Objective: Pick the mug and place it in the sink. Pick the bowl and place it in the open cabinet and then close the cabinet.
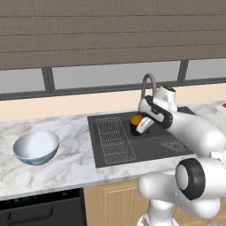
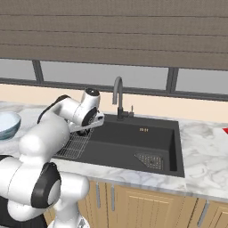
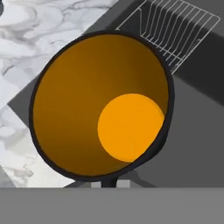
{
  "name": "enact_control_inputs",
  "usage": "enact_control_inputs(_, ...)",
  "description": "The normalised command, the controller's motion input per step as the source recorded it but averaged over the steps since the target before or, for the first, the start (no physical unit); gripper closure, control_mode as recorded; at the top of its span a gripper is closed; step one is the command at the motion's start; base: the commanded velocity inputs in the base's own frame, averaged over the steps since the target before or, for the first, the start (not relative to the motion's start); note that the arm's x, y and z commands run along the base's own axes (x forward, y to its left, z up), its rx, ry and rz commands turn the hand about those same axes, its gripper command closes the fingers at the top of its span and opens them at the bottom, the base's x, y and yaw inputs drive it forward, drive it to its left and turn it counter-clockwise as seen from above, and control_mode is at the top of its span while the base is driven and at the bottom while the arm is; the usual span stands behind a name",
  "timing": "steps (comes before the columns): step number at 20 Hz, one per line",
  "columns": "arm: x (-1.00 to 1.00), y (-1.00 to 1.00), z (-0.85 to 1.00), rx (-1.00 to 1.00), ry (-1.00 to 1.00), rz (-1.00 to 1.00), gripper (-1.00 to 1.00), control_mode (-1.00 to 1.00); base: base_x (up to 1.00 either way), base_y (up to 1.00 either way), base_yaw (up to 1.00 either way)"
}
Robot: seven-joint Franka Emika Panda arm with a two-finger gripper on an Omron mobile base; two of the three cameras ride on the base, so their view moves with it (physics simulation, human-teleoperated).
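The mug, black outside and orange inside, hangs tilted over the left part of the sink, next to the wire rack. My gripper is shut on the mug's handle. In the hand view the mug opens toward the camera, with the fingertips pinching its handle and the gripper below it. The right base view has the hand above the sink. The bowl sits upright on the counter to the left, also seen as the bowl. The open cabinet is out of view.
A dark gooseneck tap rises behind the basin, just beside my wrist. Marble counter surrounds the sink. Shut light-wood doors run under it, and a black appliance sits low at left. Something red shows at the right edge.
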Motion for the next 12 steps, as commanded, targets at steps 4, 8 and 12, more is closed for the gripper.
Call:
enact_control_inputs(4,0.05,-0.66,0.00,0.00,0.00,0.30,1.00,-1.00,0.00,0.00,0.00)
enact_control_inputs(8,0.06,-0.71,-0.06,0.00,0.00,0.24,1.00,-1.00,0.00,0.00,0.00)
enact_control_inputs(12,0.03,-0.76,-0.08,0.00,0.00,0.20,1.00,-1.00,0.00,0.00,0.00)
